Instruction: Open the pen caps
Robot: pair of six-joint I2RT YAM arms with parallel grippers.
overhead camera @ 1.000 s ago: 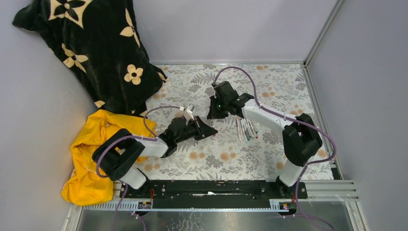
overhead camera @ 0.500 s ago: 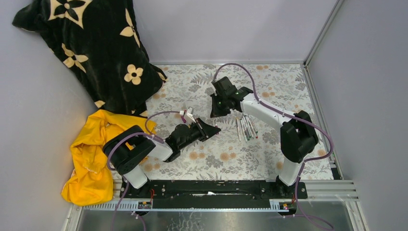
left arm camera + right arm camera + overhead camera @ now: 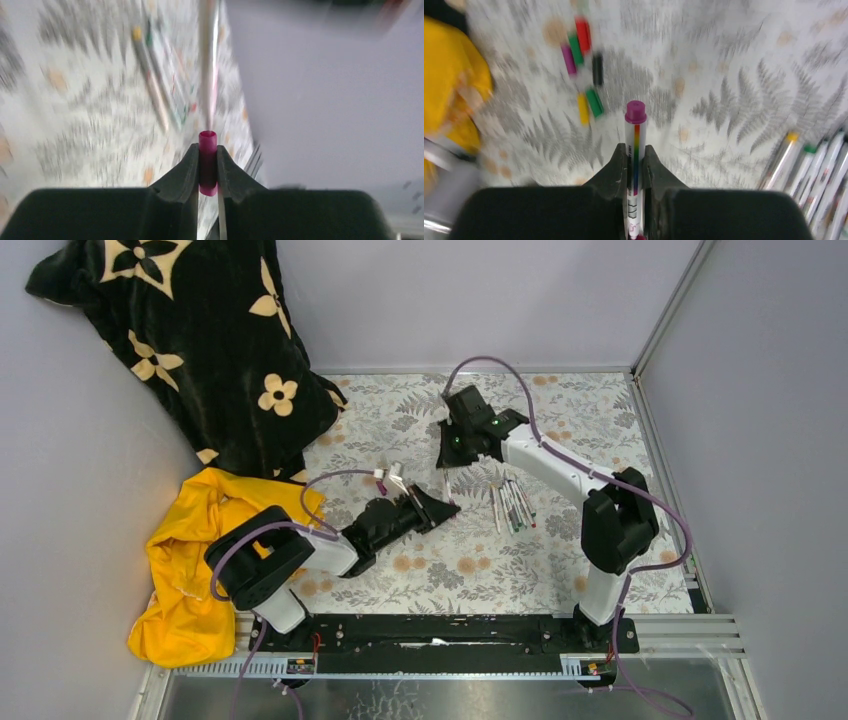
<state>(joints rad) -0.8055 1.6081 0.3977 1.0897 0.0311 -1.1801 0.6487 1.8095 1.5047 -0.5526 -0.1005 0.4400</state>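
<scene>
My left gripper point(image 3: 447, 508) point(image 3: 208, 150) is shut on a short magenta pen cap point(image 3: 208, 165), open end up. My right gripper point(image 3: 447, 462) point(image 3: 635, 148) is shut on a white pen point(image 3: 635, 131) with a rainbow stripe and a magenta end, held apart from the cap, just beyond the left gripper. That pen shows blurred above the cap in the left wrist view point(image 3: 207, 60). Several loose pen caps point(image 3: 584, 65) in red, green, purple, black and yellow lie on the cloth. Several more pens point(image 3: 510, 502) point(image 3: 814, 167) lie side by side to the right.
The floral table cloth point(image 3: 560, 420) covers the work area. A yellow garment point(image 3: 190, 560) lies at the near left and a black flowered blanket point(image 3: 200, 350) at the far left. Grey walls close the back and right.
My right gripper has drawn back away from the left gripper with the pen. The left gripper has shifted slightly right, keeping the magenta cap; cap and pen are now apart.
</scene>
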